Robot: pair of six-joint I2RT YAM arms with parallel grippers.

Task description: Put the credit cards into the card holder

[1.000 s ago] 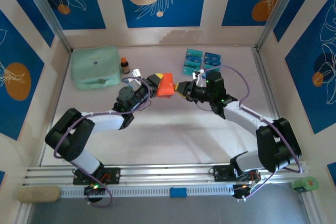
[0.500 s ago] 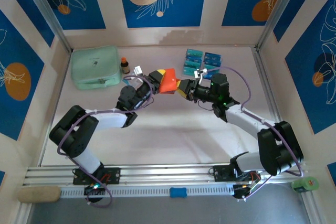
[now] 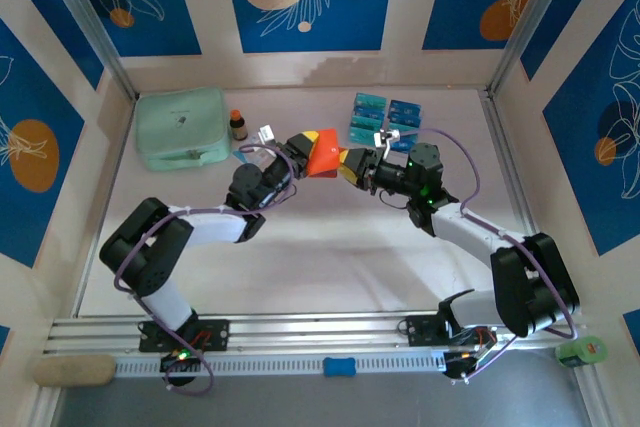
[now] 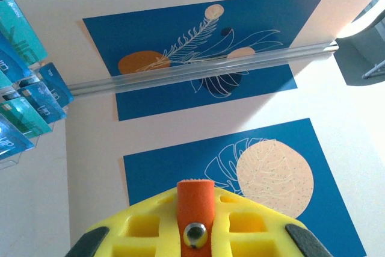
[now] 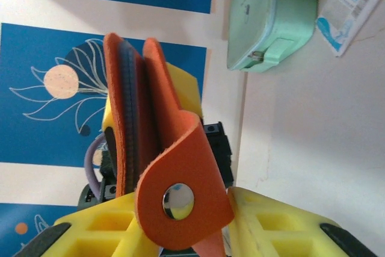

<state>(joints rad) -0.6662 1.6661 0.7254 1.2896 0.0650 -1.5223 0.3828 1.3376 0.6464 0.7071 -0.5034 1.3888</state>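
Orange-red, the holder (image 3: 322, 154) hangs over the table (image 3: 330, 257), with my left gripper (image 3: 303, 147) pinched tight on one side and my right gripper (image 3: 347, 164) nipping its snap flap (image 5: 180, 191). The flap's tip shows in front of my yellow fingers, but the pockets inside are too dark to make out. The cards (image 3: 385, 117) lie at the back, well apart from it.

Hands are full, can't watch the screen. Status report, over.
Left gripper shut on card holder. Right gripper at its snap tab, grip unclear. Credit cards on table beyond, untouched. Mint pouch and bottle stand clear.
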